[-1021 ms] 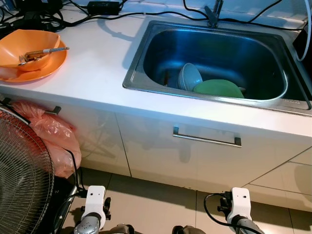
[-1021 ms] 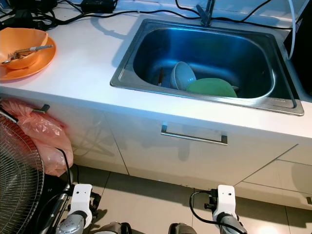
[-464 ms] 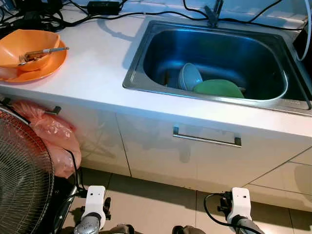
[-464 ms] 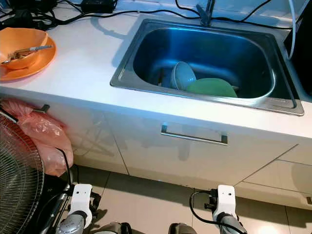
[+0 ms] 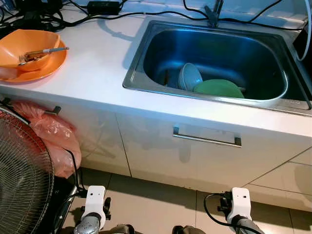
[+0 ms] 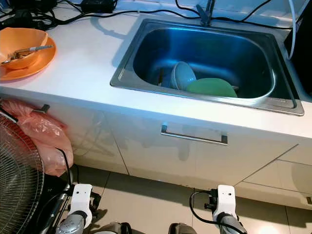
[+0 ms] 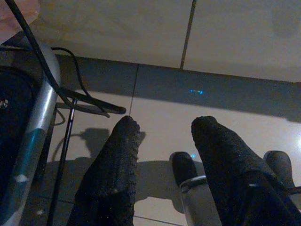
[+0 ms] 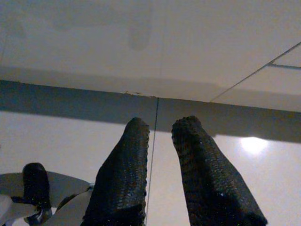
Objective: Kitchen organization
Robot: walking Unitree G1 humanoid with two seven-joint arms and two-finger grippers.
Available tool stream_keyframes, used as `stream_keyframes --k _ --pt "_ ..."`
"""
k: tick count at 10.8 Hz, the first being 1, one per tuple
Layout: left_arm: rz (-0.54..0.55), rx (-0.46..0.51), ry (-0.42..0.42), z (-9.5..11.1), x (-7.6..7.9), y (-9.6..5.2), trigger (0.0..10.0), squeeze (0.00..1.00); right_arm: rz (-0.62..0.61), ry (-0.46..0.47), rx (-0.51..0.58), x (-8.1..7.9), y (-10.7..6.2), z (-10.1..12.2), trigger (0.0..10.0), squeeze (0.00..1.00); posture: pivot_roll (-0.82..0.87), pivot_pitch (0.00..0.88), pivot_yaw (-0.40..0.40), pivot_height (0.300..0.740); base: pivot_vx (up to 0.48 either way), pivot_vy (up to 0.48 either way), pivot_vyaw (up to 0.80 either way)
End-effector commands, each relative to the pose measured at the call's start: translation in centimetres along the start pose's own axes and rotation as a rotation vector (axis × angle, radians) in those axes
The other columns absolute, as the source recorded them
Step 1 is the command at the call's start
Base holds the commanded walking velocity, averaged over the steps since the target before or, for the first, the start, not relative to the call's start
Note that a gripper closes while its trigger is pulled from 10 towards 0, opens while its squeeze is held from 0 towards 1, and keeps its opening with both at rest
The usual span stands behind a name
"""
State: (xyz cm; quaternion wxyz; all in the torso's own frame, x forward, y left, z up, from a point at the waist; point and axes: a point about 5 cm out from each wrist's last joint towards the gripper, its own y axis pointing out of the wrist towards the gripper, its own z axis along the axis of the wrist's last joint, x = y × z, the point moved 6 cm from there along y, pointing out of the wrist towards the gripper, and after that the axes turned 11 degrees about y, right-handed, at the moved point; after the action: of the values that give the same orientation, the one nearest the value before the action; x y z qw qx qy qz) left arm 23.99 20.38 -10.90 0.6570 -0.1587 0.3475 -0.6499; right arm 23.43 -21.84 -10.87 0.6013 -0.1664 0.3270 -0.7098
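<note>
A white kitchen bench holds a stainless steel sink in which a pale blue bowl stands tilted on edge against a green plate, while at the bench's far left an orange bowl with a utensil across it sits on an orange plate. The robot's left hand and right hand hang low above the tiled floor before the white cupboard doors, each with its two black fingers apart and empty. A round wire fan guard and a pink plastic bag stand at the left.

Both arms hang idle — left gripper and right gripper fingers apart.
</note>
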Motion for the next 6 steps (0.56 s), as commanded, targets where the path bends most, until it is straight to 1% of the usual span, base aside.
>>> stream_keyframes --k 1,6 --pt "0.012 -0.027 0.022 -0.57 -0.34 -0.07 10.0 0.00 -0.003 0.002 -0.021 0.26 -0.11 -0.46 10.0 0.00 0.03 0.146 -0.004 0.740 0.000 0.000 0.00" --pt "0.011 -0.025 0.023 -0.52 -0.27 -0.06 10.0 0.00 -0.004 0.002 -0.022 0.27 -0.09 -0.43 10.0 0.00 0.03 0.147 -0.005 0.740 0.000 0.000 0.00"
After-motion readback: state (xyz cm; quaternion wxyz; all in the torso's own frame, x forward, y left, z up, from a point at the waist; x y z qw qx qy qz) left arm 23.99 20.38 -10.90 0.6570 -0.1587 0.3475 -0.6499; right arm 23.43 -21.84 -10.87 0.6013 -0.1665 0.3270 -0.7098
